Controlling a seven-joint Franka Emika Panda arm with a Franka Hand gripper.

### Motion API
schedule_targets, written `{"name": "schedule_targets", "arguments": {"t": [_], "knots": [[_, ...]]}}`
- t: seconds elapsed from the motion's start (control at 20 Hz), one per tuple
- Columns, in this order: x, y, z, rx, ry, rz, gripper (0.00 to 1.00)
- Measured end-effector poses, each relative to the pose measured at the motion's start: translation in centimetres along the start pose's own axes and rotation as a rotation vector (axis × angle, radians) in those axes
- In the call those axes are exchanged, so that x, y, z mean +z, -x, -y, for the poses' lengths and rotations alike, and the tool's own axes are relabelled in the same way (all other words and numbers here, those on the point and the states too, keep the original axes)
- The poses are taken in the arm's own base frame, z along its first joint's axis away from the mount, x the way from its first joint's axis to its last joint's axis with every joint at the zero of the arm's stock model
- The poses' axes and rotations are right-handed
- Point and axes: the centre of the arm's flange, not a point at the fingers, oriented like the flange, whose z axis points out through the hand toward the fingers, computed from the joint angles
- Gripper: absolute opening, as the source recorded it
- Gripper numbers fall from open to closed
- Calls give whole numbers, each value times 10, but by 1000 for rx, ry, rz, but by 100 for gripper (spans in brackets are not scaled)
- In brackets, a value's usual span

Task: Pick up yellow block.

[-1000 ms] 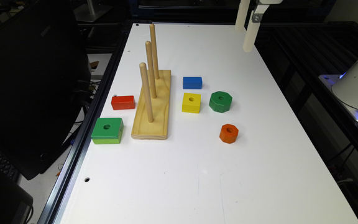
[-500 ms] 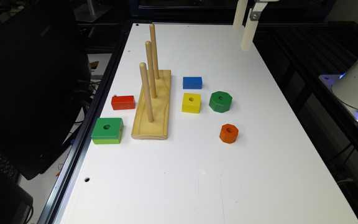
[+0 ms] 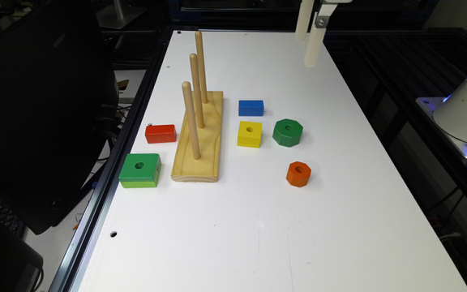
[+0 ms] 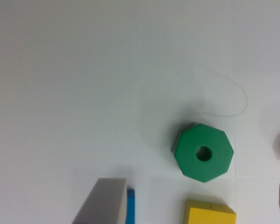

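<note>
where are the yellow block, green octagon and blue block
yellow block [image 3: 249,133]: exterior view, top face beside its hole
green octagon [image 4: 204,152]: wrist view, top face at the hole's rim
blue block [image 3: 251,107]: exterior view, middle of its front face

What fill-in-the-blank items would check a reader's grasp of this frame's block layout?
1. The yellow block lies between the peg base and the green ____ block.
2. The block just beyond the yellow one, farther up the table, is ____.
3. The peg base holds ____ upright pegs.
4. The gripper hangs above the table's ____ end.

Missing words: octagonal; blue; three; far
</note>
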Motion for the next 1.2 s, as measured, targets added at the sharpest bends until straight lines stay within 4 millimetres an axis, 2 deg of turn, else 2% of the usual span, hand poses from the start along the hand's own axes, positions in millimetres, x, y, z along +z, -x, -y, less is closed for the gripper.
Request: {"name": "schedule_targets", "arguments": {"t": [0.35,0.95,1.2], "knots": [[2,-7,11,0,-1,7,100],[1,-6,13,0,-3,4,100],[-1,-11,26,-3,-10,3,100]]}}
